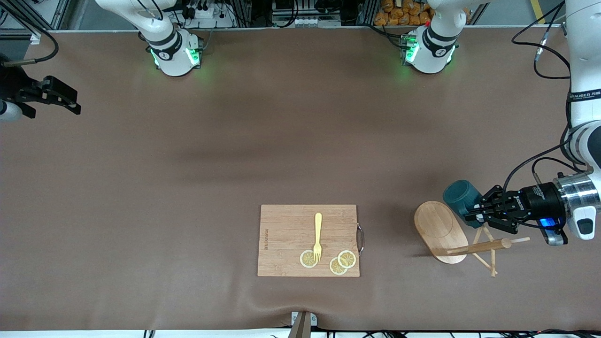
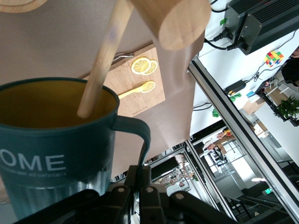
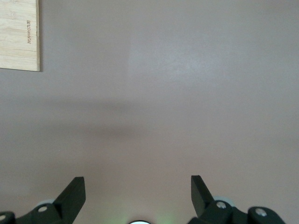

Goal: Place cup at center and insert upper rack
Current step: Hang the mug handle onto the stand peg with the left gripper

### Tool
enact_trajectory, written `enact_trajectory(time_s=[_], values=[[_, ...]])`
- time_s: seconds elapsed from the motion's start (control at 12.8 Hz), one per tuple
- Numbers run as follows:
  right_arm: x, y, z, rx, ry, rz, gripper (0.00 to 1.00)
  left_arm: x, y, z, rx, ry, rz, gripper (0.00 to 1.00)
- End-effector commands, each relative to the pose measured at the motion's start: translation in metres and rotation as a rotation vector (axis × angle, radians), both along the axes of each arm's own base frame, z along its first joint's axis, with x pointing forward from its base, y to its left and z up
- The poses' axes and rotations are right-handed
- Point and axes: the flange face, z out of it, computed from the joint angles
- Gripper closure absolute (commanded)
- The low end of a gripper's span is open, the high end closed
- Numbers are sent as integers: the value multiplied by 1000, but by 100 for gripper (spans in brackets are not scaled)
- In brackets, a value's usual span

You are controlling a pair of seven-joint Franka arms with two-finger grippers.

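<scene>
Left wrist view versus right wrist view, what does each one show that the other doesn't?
Only the left wrist view shows the cup clamped in the left gripper, the mug stand's post, lemon slices and a fork. Only the right wrist view shows the open right gripper. Both show the cutting board and brown table cover.

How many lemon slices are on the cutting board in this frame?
3, all at the edge of the cutting board nearest the front camera: one lemon slice under the yellow fork tines, and two overlapping slices toward the left arm's end. None looks hidden.
</scene>
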Motion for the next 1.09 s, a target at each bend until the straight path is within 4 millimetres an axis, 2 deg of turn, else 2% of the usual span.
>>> enact_trajectory(time_s=[0.0,0.08,0.31,0.55,1.01], values=[[0,-7,2,-13,-3,-14,0,8,4,-1,-36,-26,-2,100],[-2,-17,3,-10,1,-34,0,11,5,1,-34,-37,-3,100],[-3,-28,4,11,5,-59,0,14,13,-4,-36,-36,7,100],[-8,-65,7,104,2,-154,0,17,19,-12,-37,-38,12,100],[-10,-65,8,66,14,-289,0,24,22,-20,-35,-59,4,100]])
